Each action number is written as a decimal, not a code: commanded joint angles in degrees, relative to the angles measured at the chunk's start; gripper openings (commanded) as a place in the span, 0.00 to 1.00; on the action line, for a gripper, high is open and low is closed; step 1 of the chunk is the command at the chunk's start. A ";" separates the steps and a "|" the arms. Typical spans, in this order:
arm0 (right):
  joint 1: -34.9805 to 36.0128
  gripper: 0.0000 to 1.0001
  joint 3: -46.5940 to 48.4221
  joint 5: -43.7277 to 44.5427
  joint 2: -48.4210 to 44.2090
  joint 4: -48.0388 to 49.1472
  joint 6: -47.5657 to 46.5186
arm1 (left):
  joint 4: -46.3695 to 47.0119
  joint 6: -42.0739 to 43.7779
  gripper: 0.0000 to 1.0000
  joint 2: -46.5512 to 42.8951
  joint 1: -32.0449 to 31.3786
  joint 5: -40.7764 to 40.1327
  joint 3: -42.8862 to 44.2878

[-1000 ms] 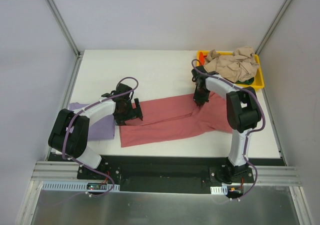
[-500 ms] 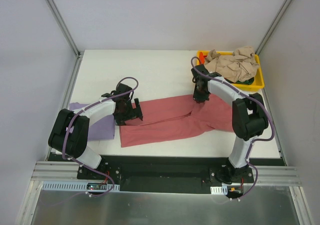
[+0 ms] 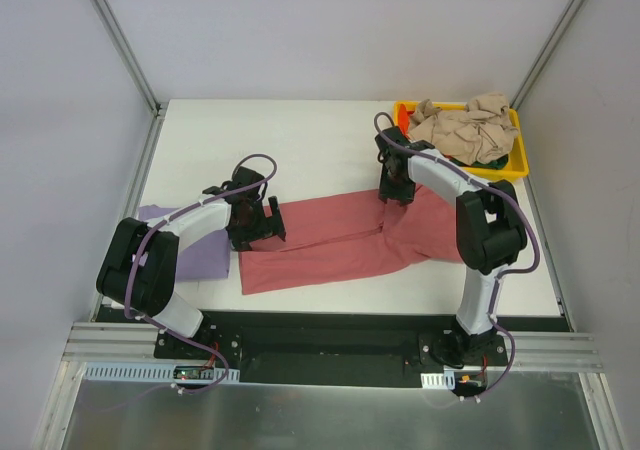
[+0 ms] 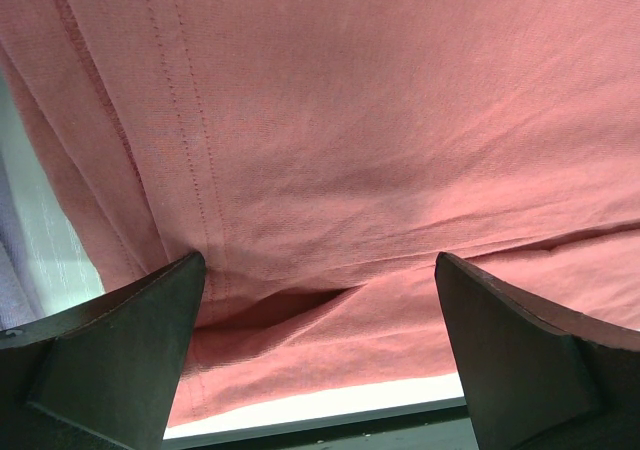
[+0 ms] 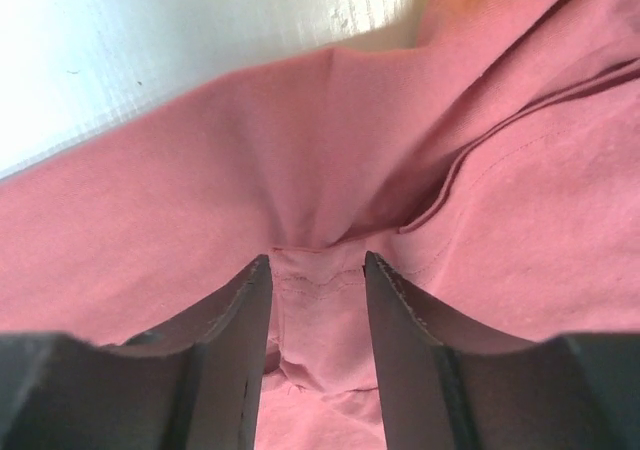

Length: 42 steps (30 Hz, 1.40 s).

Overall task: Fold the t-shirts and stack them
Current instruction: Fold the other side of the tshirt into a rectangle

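Note:
A large dusty red-pink t-shirt [image 3: 330, 235] lies spread across the middle of the table. My right gripper [image 3: 392, 184] is at its far edge and is partly open over a fold of that shirt [image 5: 318, 300], which bunches up between the jaws. My left gripper [image 3: 262, 222] hovers over the shirt's left end with its jaws wide open and nothing between them but the cloth [image 4: 330, 150] below. A folded lavender t-shirt [image 3: 200, 255] lies at the near left, partly under my left arm. Beige t-shirts [image 3: 460, 130] are heaped in the tray.
A yellow tray [image 3: 503, 174] stands at the far right corner, with a bit of dark green cloth [image 3: 497, 158] under the beige heap. The table's near edge [image 4: 330, 410] shows just past the red-pink shirt's hem. Frame posts rise at both far corners.
My right gripper has risen slightly. My left arm has not moved.

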 commanded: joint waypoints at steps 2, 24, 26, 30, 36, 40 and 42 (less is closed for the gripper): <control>0.12 0.54 1.60 0.97 -3.68 -2.08 -1.71 | -0.75 0.50 0.99 -1.26 0.78 -1.12 -1.26; 4.07 0.43 9.33 7.55 6.85 -6.48 -4.96 | -1.02 0.23 0.99 -1.44 1.22 -1.21 -1.44; 4.08 0.39 9.50 8.69 7.91 -6.82 -4.70 | -1.10 0.32 0.99 -1.35 1.30 -1.03 -1.53; 3.99 0.24 9.50 12.46 8.09 -8.05 -3.30 | -1.02 0.32 0.99 -1.43 1.22 -1.12 -1.44; 2.76 0.04 8.63 16.69 6.69 -10.17 -2.41 | -1.02 0.32 0.99 -1.43 1.30 -1.47 -1.53; 2.14 0.01 5.82 14.68 3.79 -7.19 -3.90 | -1.02 0.41 0.99 -1.43 1.30 -1.65 -1.53; 1.97 0.01 4.50 11.44 1.95 -5.25 -4.87 | -1.02 0.41 0.99 -1.43 1.30 -1.47 -1.44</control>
